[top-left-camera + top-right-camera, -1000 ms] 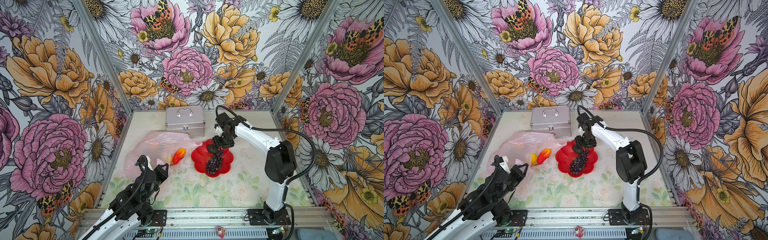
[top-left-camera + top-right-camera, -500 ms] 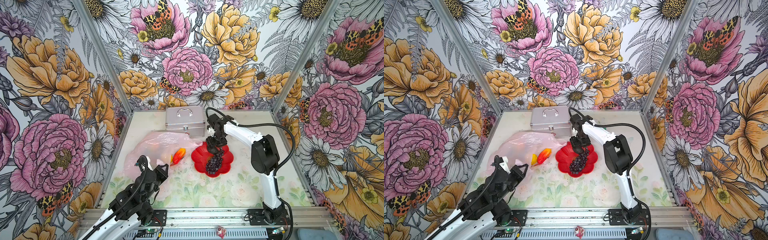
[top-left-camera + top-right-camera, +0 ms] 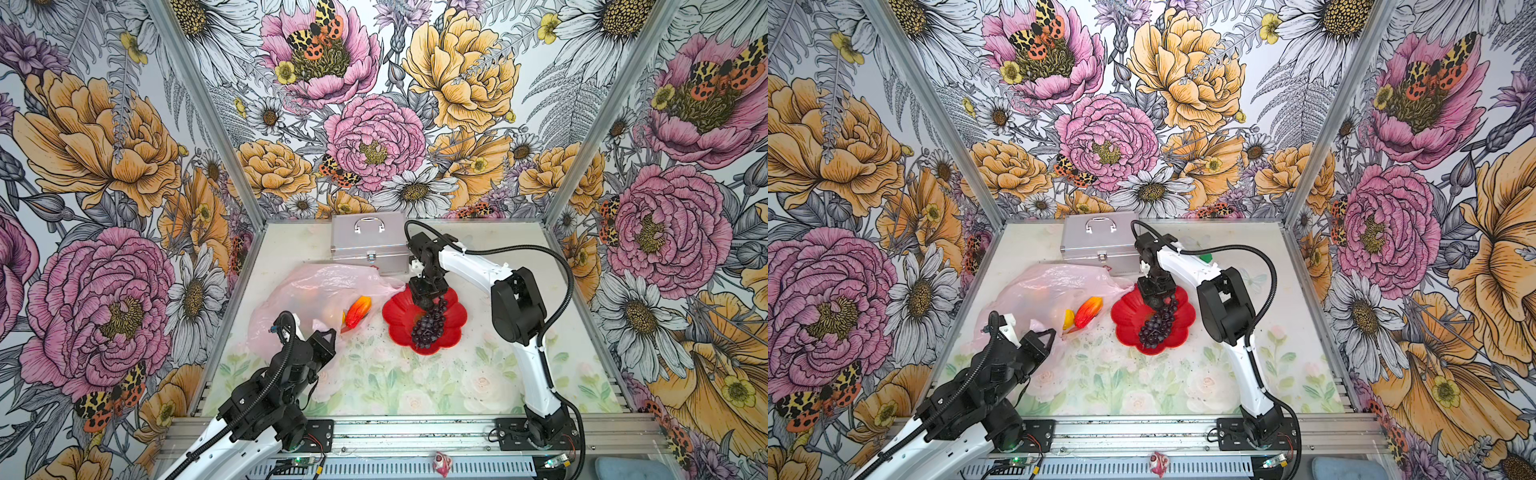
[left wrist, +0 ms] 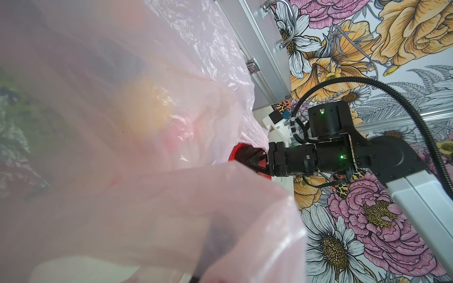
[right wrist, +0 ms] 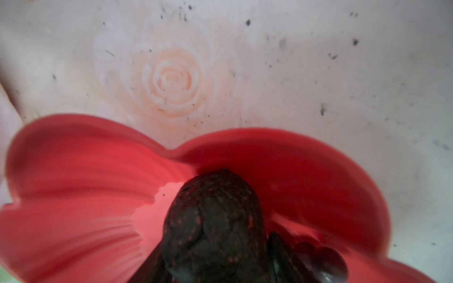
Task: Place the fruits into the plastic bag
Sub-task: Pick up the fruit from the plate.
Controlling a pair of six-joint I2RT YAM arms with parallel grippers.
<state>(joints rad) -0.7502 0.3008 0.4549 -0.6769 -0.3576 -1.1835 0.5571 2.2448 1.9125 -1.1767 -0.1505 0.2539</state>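
Left gripper (image 3: 327, 333): fingers pressed together, pinching near edge of plastic bag (image 3: 316, 286). Bag: crumpled on table (image 3: 415, 382), left of centre; pale fruit shapes show through film. Red-yellow fruit (image 3: 358, 309): at bag's right edge, near red plate (image 3: 399, 322). Right gripper (image 3: 428, 302): over plate, fingers flanking dark avocado (image 5: 213, 220); cannot tell whether gripped. Grape bunch (image 3: 430, 328): on plate, just beside avocado.

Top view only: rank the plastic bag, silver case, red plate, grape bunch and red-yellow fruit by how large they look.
1. plastic bag
2. red plate and silver case: about alike, and the case sits farther back, so unranked
3. grape bunch
4. red-yellow fruit
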